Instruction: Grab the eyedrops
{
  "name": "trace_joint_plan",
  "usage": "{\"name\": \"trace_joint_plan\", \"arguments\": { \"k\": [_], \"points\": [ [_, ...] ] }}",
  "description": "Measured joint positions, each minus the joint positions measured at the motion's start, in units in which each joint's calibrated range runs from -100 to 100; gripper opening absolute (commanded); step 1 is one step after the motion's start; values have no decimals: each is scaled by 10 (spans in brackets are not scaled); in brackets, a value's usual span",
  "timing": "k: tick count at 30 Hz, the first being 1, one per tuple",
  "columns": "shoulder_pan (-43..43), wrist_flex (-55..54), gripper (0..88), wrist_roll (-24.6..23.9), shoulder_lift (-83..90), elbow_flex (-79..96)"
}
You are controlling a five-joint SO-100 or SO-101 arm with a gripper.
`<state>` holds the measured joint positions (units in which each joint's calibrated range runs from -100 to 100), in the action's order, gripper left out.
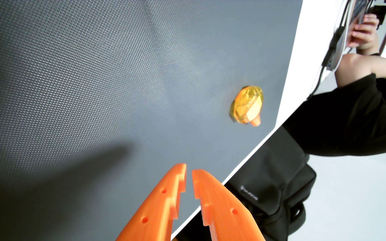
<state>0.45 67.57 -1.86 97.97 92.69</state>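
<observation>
- One eyedrop bottle shows in the wrist view: a small, faceted, translucent amber-yellow plastic eyedrop bottle (247,105) with an orange cap pointing down and to the right in the picture.
- The eyedrop bottle lies on its side on a dark grey mat with a fine dimpled texture (94,81), near the mat's right edge as this view shows it, and well apart from the tool.
- Its body looks rounded and gem-like, with flat glossy facets catching the light; a pale patch sits on the side nearest the cap. A thin dark shadow hugs its left and lower edge.
- One orange plastic two-finger gripper (188,170) enters from the bottom edge. Its two fingers (162,201) are long and tapered, with stepped teeth on their inner faces and small round holes in their sides.
- The jaws stand nearly together, with a narrow gap between the tips, and nothing is held between them. The tips are over the mat's lower part, below and to the left of the eyedrop bottle.
- One soft shadow falls across the mat to the left of the fingers.
- A white table edge (289,88) runs alongside the mat on the right.
- One person in black clothing (350,120) sits beyond the table, with one hand (365,30) raised, holding a dark object.
- One black bag (271,180) rests on the pale floor beside the table.
</observation>
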Motion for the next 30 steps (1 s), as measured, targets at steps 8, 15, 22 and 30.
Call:
{"name": "trace_joint_plan", "arguments": {
  "k": [8,15,22,30],
  "points": [
    [0,0,9,0,0,0],
    [0,0,9,0,0,0],
    [0,0,9,0,0,0],
    [0,-6,10,-8,0,0]
  ]
}}
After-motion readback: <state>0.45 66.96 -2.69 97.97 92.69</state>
